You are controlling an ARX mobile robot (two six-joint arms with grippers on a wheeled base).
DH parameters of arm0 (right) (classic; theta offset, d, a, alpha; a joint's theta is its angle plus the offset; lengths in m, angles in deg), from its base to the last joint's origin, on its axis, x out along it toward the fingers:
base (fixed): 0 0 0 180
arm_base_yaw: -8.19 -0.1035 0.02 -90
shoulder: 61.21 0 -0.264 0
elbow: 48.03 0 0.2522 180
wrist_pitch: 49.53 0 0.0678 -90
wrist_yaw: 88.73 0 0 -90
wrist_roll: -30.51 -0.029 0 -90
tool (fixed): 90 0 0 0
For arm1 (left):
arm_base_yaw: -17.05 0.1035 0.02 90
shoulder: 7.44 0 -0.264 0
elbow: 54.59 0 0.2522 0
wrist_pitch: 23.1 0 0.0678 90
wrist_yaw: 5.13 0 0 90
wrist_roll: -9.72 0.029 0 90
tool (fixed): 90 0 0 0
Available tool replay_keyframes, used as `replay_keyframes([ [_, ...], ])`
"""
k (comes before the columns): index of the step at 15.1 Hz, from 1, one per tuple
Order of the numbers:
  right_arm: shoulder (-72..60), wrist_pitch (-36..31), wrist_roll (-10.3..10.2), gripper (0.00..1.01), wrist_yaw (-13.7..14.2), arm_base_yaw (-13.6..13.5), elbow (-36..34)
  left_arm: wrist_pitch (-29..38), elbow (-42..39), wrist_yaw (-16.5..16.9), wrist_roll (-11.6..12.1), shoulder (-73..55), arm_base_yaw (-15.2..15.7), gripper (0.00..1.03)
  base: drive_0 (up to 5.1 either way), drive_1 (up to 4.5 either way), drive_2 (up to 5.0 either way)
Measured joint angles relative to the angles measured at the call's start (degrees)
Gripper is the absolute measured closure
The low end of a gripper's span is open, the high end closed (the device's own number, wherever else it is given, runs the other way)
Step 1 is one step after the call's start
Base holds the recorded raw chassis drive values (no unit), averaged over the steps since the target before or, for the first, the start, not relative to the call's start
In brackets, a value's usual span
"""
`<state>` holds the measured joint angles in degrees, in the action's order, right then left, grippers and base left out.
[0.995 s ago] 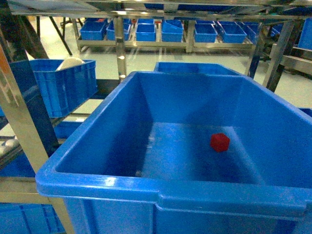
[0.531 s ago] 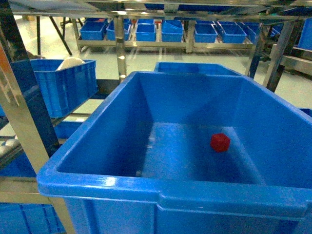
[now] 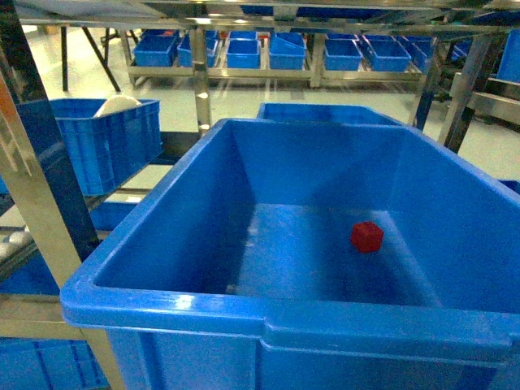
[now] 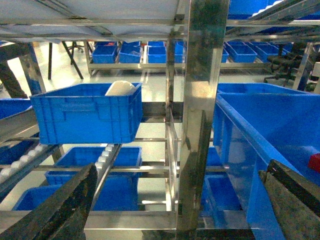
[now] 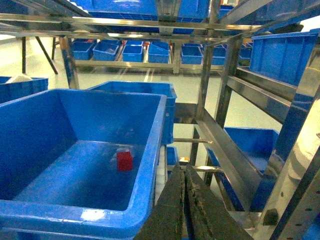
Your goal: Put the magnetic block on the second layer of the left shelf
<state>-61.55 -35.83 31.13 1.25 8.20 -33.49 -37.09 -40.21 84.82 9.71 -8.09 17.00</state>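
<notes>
red block: the magnetic block [image 3: 367, 236] lies on the floor of the big bin, right of the middle and nearer the far wall; nothing touches it. the right wrist view shows it [image 5: 124, 160] too, close to the bin's right wall, with a pale glint on the floor just behind it. in the left wrist view only a sliver of red [image 4: 315, 162] shows at the right edge.
big bin: a deep, plain-walled blue bin with a thick rim; it fills most of the head view, its near rim toward the camera.
left gripper [image 4: 180, 210]: its dark jaws stand wide apart at the bottom corners of the wrist view, holding nothing, outside the bin with a steel post between them.
right gripper [image 5: 184, 210]: its jaws are pressed together, empty, outside the bin just off its right rim.
steel post [image 4: 202, 115]: shiny and upright, just left of the bin's outer wall.
ribbed crate [image 3: 101, 142]: smaller and blue, on the rack to the left, well apart from the bin, with a white rounded thing [image 3: 118, 104] rising above its rim.
second bin [image 3: 325, 114]: blue, directly behind the big bin; its rim and part of its side wall show.
far rack [image 3: 276, 53]: a row of blue bins across the pale floor.
</notes>
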Motion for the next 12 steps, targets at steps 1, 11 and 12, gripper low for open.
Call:
replay_keyframes([
  [1, 0.0, 0.4, 0.0, 0.99, 0.0, 0.0, 0.0, 0.1, 0.0, 0.0, 0.0, 0.0, 0.0, 0.05, 0.0, 0.00, 0.0],
  [11, 0.0, 0.3, 0.0, 0.04, 0.0, 0.0, 0.0, 0.0, 0.0, 0.0, 0.0, 0.0, 0.0, 0.05, 0.0, 0.00, 0.0],
  [12, 0.0, 0.3, 0.0, 0.03, 0.0, 0.0, 0.0, 0.0, 0.0, 0.0, 0.0, 0.0, 0.0, 0.05, 0.0, 0.00, 0.0],
])
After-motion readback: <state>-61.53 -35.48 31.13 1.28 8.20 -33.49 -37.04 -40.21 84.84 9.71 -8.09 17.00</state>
